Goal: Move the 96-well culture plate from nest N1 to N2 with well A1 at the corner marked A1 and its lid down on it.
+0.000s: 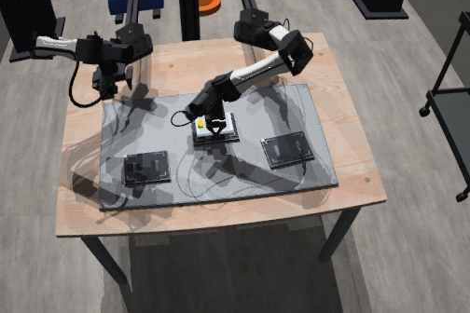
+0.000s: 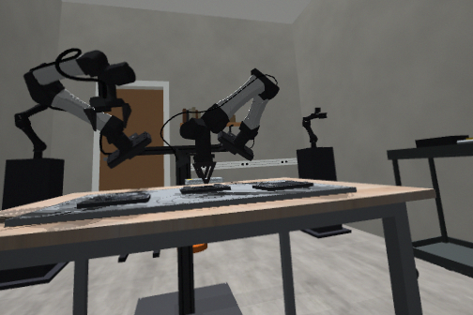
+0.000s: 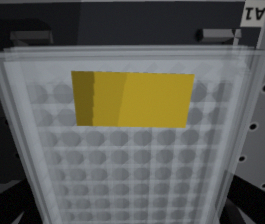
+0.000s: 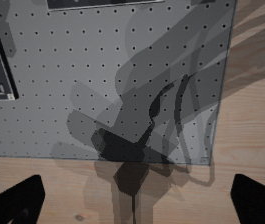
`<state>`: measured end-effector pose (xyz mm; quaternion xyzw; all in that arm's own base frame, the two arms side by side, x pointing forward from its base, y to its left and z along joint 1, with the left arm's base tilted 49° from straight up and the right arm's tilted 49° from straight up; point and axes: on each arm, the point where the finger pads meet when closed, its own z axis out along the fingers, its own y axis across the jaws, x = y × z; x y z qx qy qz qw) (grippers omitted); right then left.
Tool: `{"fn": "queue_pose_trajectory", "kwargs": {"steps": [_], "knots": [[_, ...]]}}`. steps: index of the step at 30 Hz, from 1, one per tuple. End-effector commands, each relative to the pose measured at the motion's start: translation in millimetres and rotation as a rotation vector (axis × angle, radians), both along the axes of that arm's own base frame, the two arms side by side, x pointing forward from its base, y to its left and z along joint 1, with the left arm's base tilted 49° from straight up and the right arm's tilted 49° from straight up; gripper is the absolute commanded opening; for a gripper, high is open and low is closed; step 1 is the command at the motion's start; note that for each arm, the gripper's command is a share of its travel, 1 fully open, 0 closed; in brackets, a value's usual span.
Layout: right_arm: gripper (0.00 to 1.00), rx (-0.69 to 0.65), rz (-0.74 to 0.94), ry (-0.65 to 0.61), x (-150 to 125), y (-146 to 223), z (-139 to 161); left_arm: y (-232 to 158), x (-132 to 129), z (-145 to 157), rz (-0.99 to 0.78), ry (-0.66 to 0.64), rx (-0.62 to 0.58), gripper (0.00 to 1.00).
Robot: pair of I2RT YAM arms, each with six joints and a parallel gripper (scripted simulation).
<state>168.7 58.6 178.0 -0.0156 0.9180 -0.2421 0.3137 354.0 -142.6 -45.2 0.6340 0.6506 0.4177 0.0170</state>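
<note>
The lidded plate (image 1: 227,129) (image 3: 133,157), clear with a yellow label, is held just above the middle nest (image 1: 224,141) (image 2: 205,188). It is not seated. The nest's A1 mark (image 3: 254,14) is beyond the labelled end, top right in the left wrist view. My left gripper (image 1: 215,129) (image 2: 205,176) points down and is shut on the plate, fingers at its long sides. My right gripper (image 1: 114,82) (image 2: 110,116) (image 4: 136,183) is open, raised and empty. The left-side nest (image 1: 287,149) is empty. Well A1 is not readable.
Another empty nest (image 1: 146,168) (image 2: 114,200) stands on the arms' right side. All nests stand on the grey perforated board (image 1: 182,190) (image 4: 93,75), on the wooden table (image 1: 354,190). The left arm reaches over the board from the back.
</note>
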Motion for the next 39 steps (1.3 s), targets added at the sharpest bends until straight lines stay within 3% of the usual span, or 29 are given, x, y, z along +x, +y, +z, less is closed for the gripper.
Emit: {"fn": "queue_pose_trajectory", "kwargs": {"steps": [1,39], "knots": [[1.00,-0.087,-0.055,0.013,-4,-1,-1,-17,-3,15,-0.017,-0.022,-0.020,0.00],[1.00,-0.087,-0.055,0.013,-4,-1,-1,-45,-36,49,-0.017,-0.016,-0.021,0.00]]}}
